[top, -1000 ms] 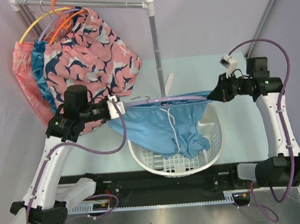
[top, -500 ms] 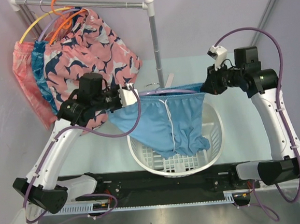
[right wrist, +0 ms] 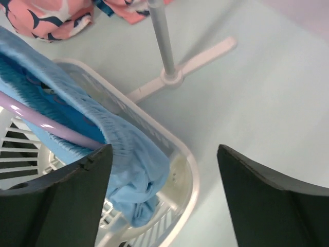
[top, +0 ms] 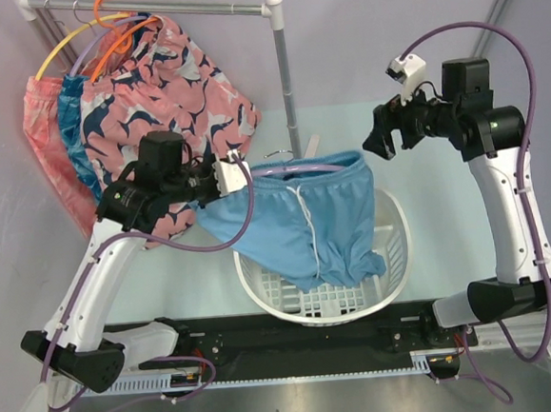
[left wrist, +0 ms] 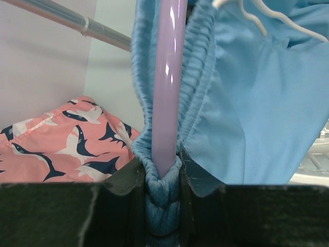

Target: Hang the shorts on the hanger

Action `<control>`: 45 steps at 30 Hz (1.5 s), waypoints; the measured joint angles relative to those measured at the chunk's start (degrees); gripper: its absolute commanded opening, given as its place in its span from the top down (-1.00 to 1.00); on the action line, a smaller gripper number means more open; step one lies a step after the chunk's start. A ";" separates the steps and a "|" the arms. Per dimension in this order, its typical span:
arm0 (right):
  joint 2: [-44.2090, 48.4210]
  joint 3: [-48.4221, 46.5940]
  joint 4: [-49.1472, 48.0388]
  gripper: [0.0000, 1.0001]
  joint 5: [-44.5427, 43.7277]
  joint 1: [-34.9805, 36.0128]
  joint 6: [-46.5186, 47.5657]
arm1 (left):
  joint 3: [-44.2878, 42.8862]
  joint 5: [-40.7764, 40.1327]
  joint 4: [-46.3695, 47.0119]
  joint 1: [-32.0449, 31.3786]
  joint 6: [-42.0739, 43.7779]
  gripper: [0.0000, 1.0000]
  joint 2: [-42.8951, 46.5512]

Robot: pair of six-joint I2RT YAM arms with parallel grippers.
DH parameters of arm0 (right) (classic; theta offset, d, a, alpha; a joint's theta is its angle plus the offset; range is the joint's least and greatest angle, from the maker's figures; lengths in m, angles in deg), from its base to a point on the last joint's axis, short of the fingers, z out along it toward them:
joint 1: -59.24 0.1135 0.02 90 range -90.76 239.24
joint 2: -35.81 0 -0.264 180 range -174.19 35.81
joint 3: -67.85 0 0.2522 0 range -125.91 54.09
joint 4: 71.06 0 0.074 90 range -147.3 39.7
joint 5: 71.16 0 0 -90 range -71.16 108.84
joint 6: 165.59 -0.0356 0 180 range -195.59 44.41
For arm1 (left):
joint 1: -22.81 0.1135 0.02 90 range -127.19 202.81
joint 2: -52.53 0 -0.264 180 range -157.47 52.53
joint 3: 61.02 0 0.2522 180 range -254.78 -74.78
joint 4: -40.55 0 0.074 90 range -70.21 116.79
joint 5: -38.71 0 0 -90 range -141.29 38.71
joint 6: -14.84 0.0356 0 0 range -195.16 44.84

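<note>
The light-blue shorts [top: 305,218] hang by their waistband on the lavender hanger [top: 301,169] above the white basket, legs drooping into it. My left gripper [top: 230,179] is shut on the hanger's left end together with the bunched waistband; in the left wrist view the hanger [left wrist: 167,87] runs up from between the jaws [left wrist: 163,180], with the shorts [left wrist: 257,103] wrapped round it. My right gripper [top: 377,136] stands open, just off the waistband's right end. In its wrist view the right gripper [right wrist: 164,170] holds nothing, with the shorts [right wrist: 123,139] and hanger [right wrist: 41,121] at its left finger.
A white laundry basket [top: 395,263] sits under the shorts. A clothes rack [top: 287,71] stands behind, carrying patterned pink shorts [top: 171,90] and teal shorts [top: 77,136] on orange and yellow hangers. Its foot [right wrist: 172,77] rests on the pale table beside the basket.
My right gripper has opened, let go of the hanger's right end and waistband, and drawn back up. The left arm carried the hanger slightly rightward; the waistband has slackened.
</note>
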 measured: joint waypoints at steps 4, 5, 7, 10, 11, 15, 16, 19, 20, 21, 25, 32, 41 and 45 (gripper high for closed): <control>-0.33 -5.05 0.46 -0.82 1.62 4.22 5.42 | -1.09 0.02 -2.21 0.28 -0.04 1.00 -0.11; -0.28 -5.62 0.48 -0.82 1.88 5.29 6.19 | -1.27 0.04 -2.60 0.28 -0.11 1.00 -0.15; 0.07 -6.40 0.59 -0.77 2.03 9.40 8.94 | -2.25 0.07 -3.52 0.28 -0.31 1.00 -0.61; 0.63 -6.29 1.20 -0.66 2.99 13.38 11.82 | -3.37 0.57 -3.52 0.31 -0.81 1.00 -1.01; 0.98 -6.03 1.11 -0.62 3.08 14.97 12.81 | -3.63 0.85 -3.63 0.31 -1.09 1.00 -1.03; 4.11 -1.53 -1.81 -0.53 3.02 20.63 14.97 | -4.39 3.39 -3.74 0.39 -1.75 1.00 -1.03; 4.83 -0.33 -2.82 -0.52 2.91 22.14 15.30 | -4.42 4.20 -3.74 0.39 -1.95 1.00 -1.03; 5.75 1.90 -5.44 -0.47 1.84 26.99 16.17 | -4.44 6.54 -3.67 0.39 -2.69 1.00 -1.03; 5.53 2.01 -6.16 -0.45 1.55 28.17 16.26 | -4.52 7.17 -3.69 0.39 -2.86 1.00 -1.03; 5.05 1.99 -7.26 -0.42 0.85 29.73 16.41 | -4.81 7.80 -3.72 0.39 -3.10 1.00 -1.03; 2.38 1.60 -10.05 0.01 -1.07 32.48 16.39 | -7.19 10.05 -3.72 0.39 -4.48 0.99 -1.03; 0.90 1.05 -10.62 1.00 -1.46 33.55 15.13 | -8.85 12.83 -0.15 0.63 -8.31 1.00 -0.22; 3.56 0.79 -10.86 1.00 -4.15 32.96 2.99 | -8.17 11.26 12.37 0.42 -22.12 -0.58 0.07; 4.24 0.81 -10.91 1.00 -7.15 30.86 -4.31 | -5.81 6.27 21.05 0.66 -33.59 -0.84 1.92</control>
